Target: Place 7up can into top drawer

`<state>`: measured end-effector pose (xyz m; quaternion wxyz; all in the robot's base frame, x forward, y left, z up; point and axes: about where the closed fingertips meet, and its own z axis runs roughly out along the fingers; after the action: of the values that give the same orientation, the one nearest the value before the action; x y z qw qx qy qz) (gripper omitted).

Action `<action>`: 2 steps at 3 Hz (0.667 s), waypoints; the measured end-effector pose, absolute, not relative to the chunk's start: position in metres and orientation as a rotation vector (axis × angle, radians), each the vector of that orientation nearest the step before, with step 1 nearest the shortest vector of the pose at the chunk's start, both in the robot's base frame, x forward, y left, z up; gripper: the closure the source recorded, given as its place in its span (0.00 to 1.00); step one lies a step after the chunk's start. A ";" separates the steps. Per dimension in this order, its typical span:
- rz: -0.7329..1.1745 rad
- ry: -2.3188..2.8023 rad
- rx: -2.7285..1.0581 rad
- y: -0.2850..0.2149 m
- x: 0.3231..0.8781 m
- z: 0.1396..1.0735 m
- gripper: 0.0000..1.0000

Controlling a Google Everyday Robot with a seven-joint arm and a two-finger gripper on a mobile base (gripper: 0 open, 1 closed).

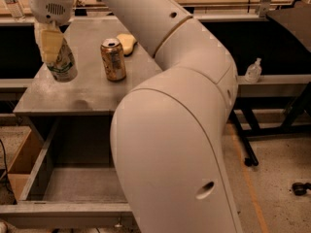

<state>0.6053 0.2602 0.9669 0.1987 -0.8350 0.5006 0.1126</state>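
My gripper (52, 50) hangs over the left part of the grey cabinet top (92, 89) and is shut on the 7up can (63, 68), a silvery-white can with green markings. The can is lifted off the surface and tilted; its upper half is hidden behind the pale fingers (49, 43). The top drawer (73, 186) stands pulled open below the cabinet top, a wide shallow grey tray with its front panel (63, 215) nearest the camera. My big white arm covers the drawer's right part.
A golden-brown can (113, 59) stands upright on the cabinet top right of the gripper. A yellow sponge-like object (126, 42) lies behind it. A cardboard box (19, 161) sits left of the drawer. A small bottle (252, 72) stands on the bench at right.
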 end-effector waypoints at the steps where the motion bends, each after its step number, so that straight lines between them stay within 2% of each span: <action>1: 0.431 1.403 -2.325 0.264 0.568 0.980 1.00; 2: 0.493 1.465 -2.302 0.257 0.522 0.985 1.00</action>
<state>0.5219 0.2571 0.9853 0.1836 -0.8161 0.5194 0.1748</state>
